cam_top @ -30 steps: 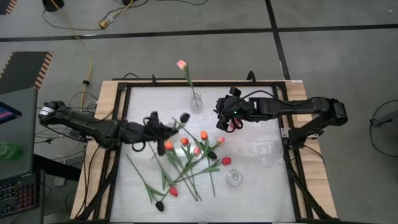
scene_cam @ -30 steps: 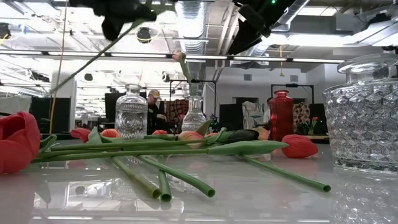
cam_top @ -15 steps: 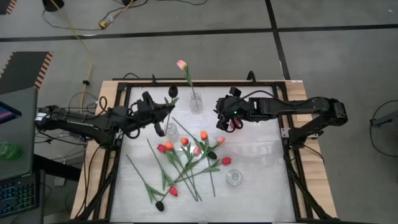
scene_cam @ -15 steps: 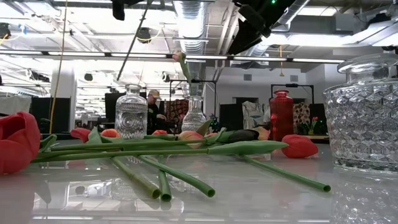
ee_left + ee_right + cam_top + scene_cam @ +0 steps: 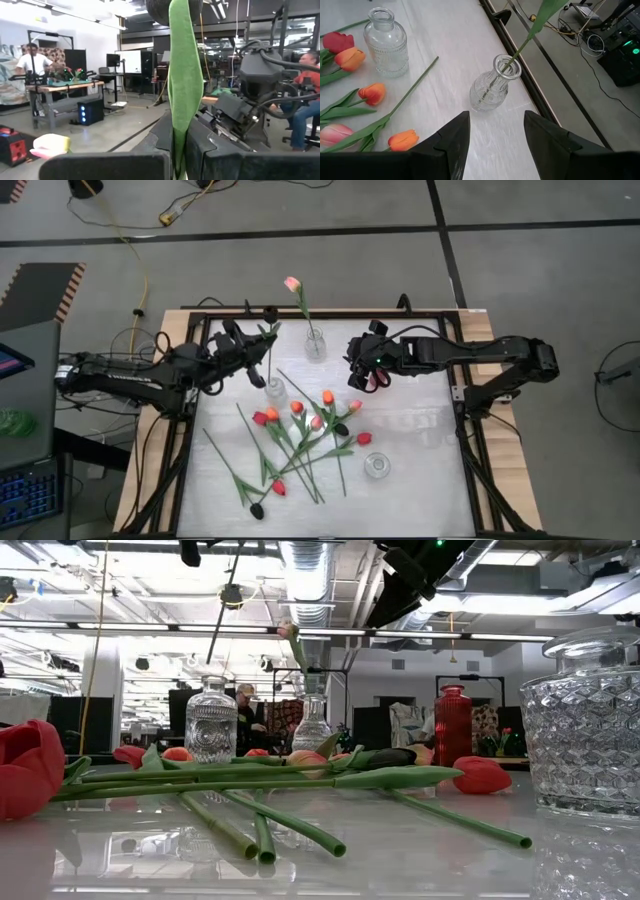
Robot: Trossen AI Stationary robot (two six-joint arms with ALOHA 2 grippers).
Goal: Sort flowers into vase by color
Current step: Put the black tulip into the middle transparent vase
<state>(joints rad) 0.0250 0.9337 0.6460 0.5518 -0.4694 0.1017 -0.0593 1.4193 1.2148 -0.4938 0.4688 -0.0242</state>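
Note:
My left gripper (image 5: 256, 352) is shut on a black tulip: its head (image 5: 269, 313) is up and its stem (image 5: 222, 610) slants down toward the mouth of a clear glass vase (image 5: 273, 388). My right gripper (image 5: 366, 376) is open and hovers over the table right of a second vase (image 5: 495, 87), which holds a pink tulip (image 5: 292, 283) by its stem. Red, orange, pink and black tulips (image 5: 300, 430) lie in a loose pile at mid-table. My left gripper pinches the black tulip between its two fingers at the stem and long green leaf (image 5: 184, 115), below the head (image 5: 175, 7). The fingers (image 5: 115, 165) lie across the stem. The tulip is lifted clear and nearly upright, its lower end (image 5: 209, 660) hanging just above the vase's mouth.
A third, empty glass vase (image 5: 376, 465) stands near the table's right near part. The black frame rail (image 5: 330, 312) runs round the table top. Bare table (image 5: 420, 430) lies right of the flower pile.
My left gripper has risen and moved toward the table's far edge, carrying the black tulip off the pile. The tulip has swung from slanting to nearly upright, its head now toward the far edge and its lower stem over the clear vase.

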